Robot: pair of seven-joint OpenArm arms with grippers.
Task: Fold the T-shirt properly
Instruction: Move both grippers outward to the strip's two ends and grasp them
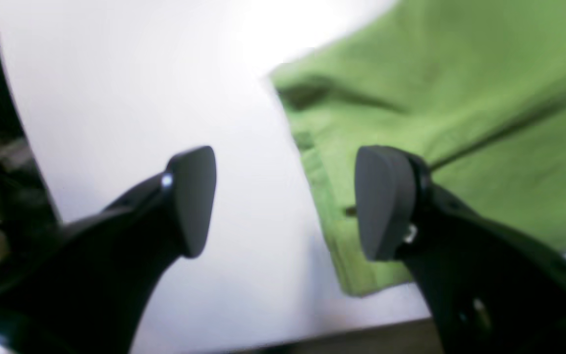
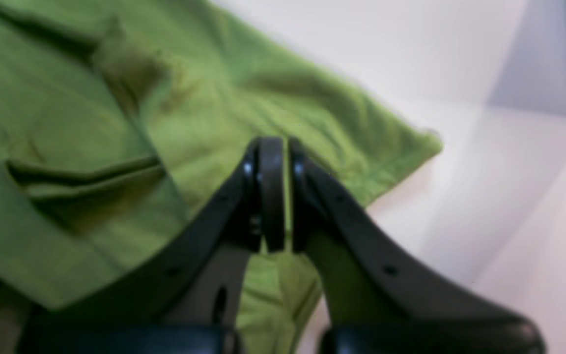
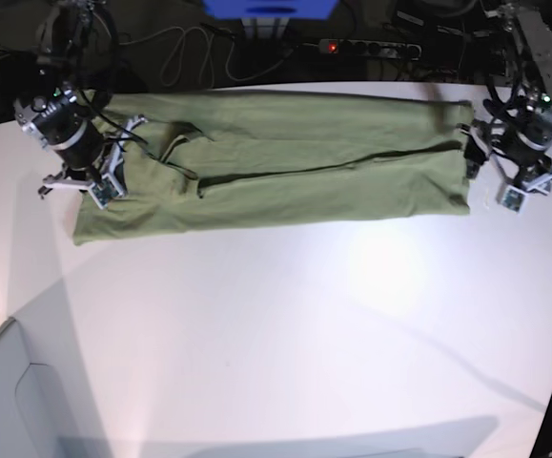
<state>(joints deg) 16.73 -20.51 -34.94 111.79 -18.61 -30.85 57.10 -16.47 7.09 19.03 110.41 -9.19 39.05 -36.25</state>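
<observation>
The left tool [image 1: 285, 201] stands wide, holding nothing, over the T-shirt [image 3: 285, 167]'s hem corner at the scene's right end. The right tool [image 2: 279, 194] is pressed narrow above the cloth at the left end; whether it pinches fabric I cannot tell. The shirt lies folded into a long band across the far side of the white surface [image 3: 285, 334].

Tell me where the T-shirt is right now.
In the base view the T-shirt lies stretched along the table's far edge, between the left gripper and right gripper.
</observation>
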